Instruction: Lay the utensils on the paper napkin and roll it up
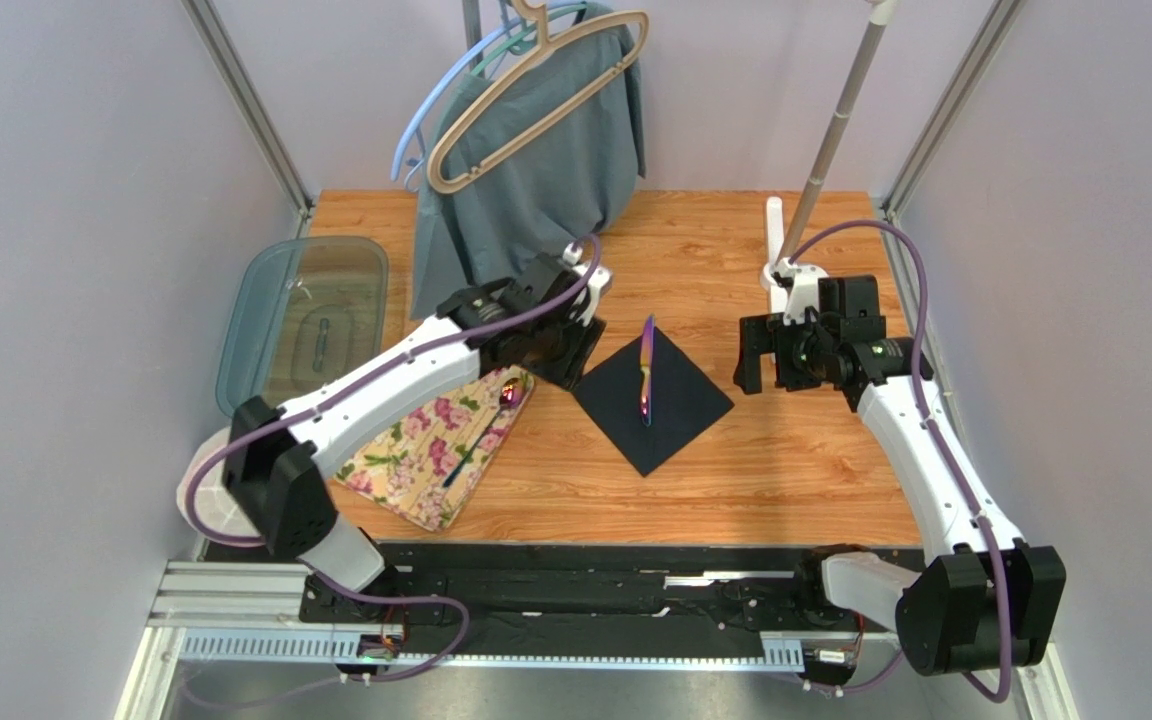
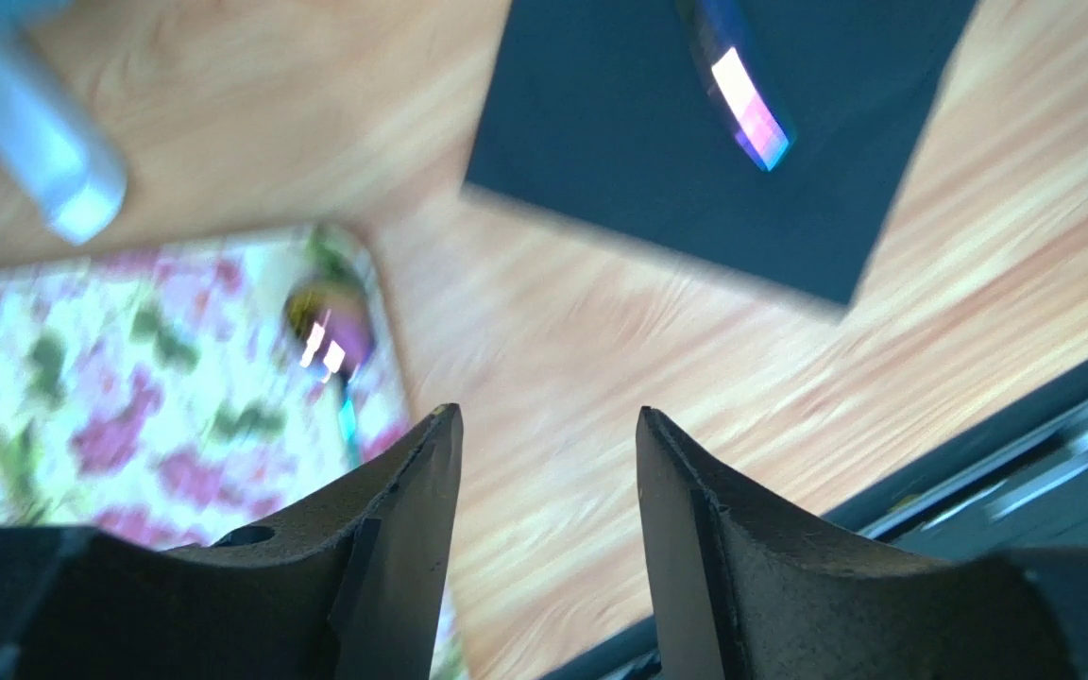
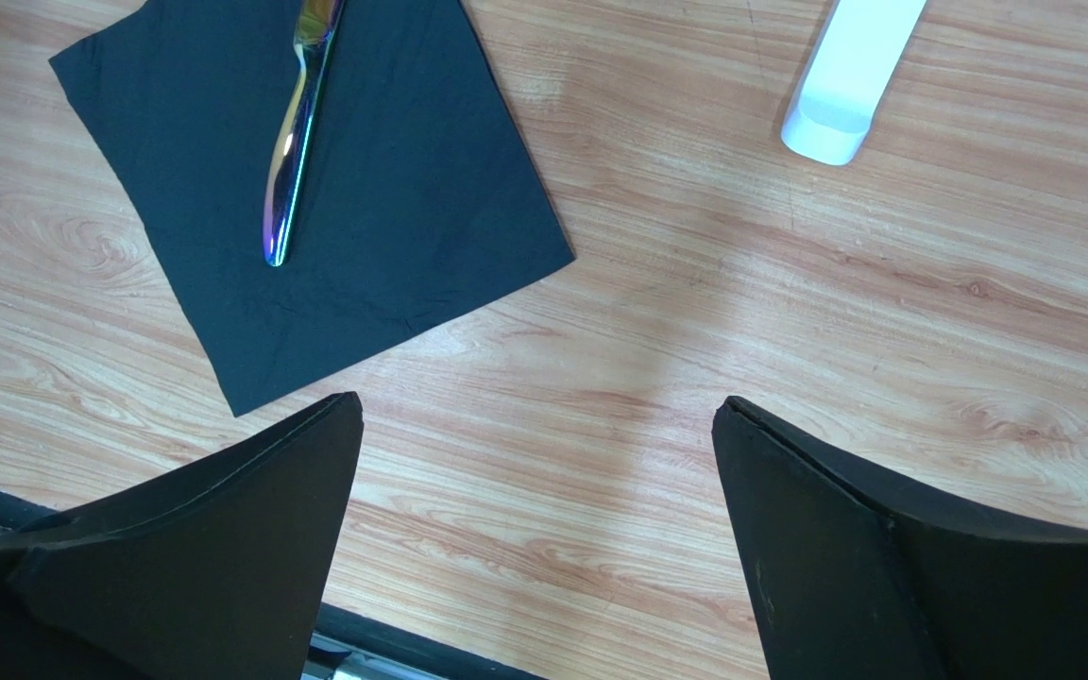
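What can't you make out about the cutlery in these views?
Top view: left arm covers part of the floral padded mat; cutlery count there unclear.
Left wrist view: iridescent metal spoon blurred.
Right wrist view: top edge cuts off the iridescent utensil on the black paper napkin.

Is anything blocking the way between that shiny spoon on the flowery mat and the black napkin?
Nothing visible does. Only bare wooden table separates the spoon on the floral mat from the paper napkin. The left gripper hangs above that gap, open and empty. One utensil already lies on the napkin.
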